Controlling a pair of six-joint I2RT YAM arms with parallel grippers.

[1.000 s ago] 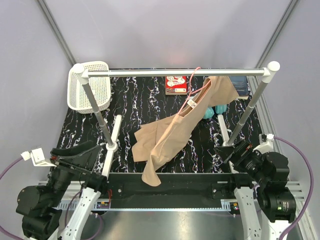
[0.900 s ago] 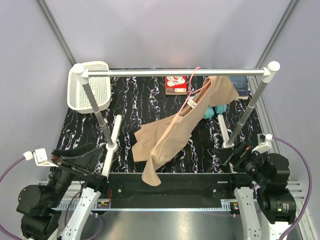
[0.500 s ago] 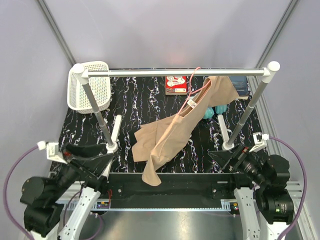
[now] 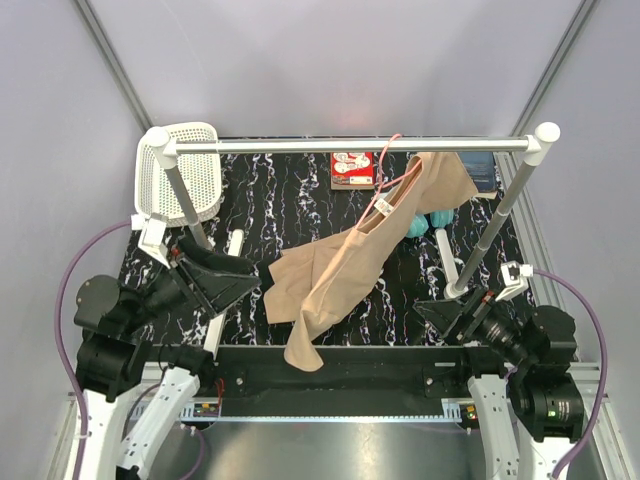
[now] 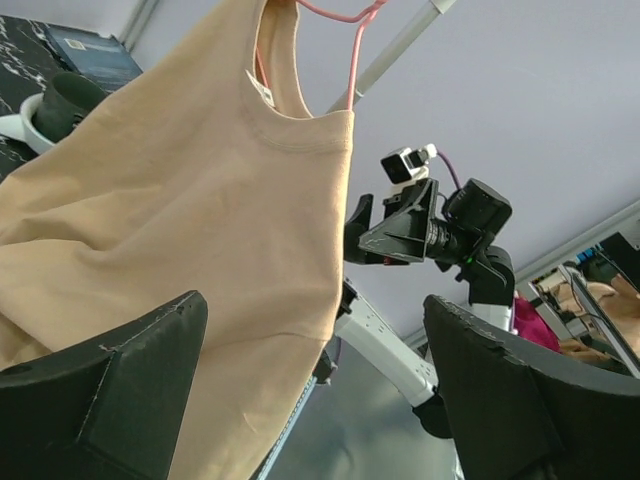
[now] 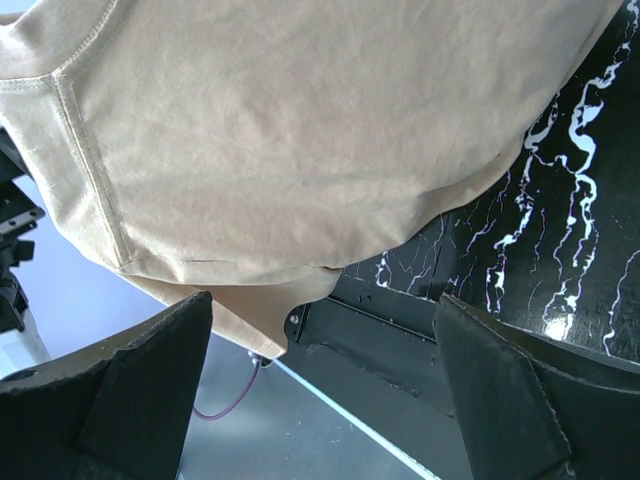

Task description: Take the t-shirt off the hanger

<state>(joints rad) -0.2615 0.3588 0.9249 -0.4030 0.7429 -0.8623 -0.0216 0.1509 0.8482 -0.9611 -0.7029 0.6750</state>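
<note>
The tan t-shirt [image 4: 345,265] hangs on a thin pink hanger [image 4: 388,185] hooked over the metal rail [image 4: 350,146]; its lower part drapes down over the table's front edge. The shirt also fills the left wrist view [image 5: 170,210], with the hanger [image 5: 345,40] at the top, and the right wrist view [image 6: 300,130]. My left gripper [image 4: 245,283] is open, raised to the left of the shirt, apart from it. My right gripper [image 4: 435,313] is open, low at the right, apart from the shirt.
A white basket [image 4: 180,170] stands behind the rail's left end. A red packet [image 4: 352,169], a teal object [image 4: 428,222] and a dark book [image 4: 482,172] lie at the back of the black marbled table [image 4: 280,200]. The rail's posts [image 4: 490,235] stand at both sides.
My left arm has risen and swung forward and right, towards the shirt's left edge. My right gripper has turned and shifted slightly left, towards the shirt. The shirt and hanger have not moved.
</note>
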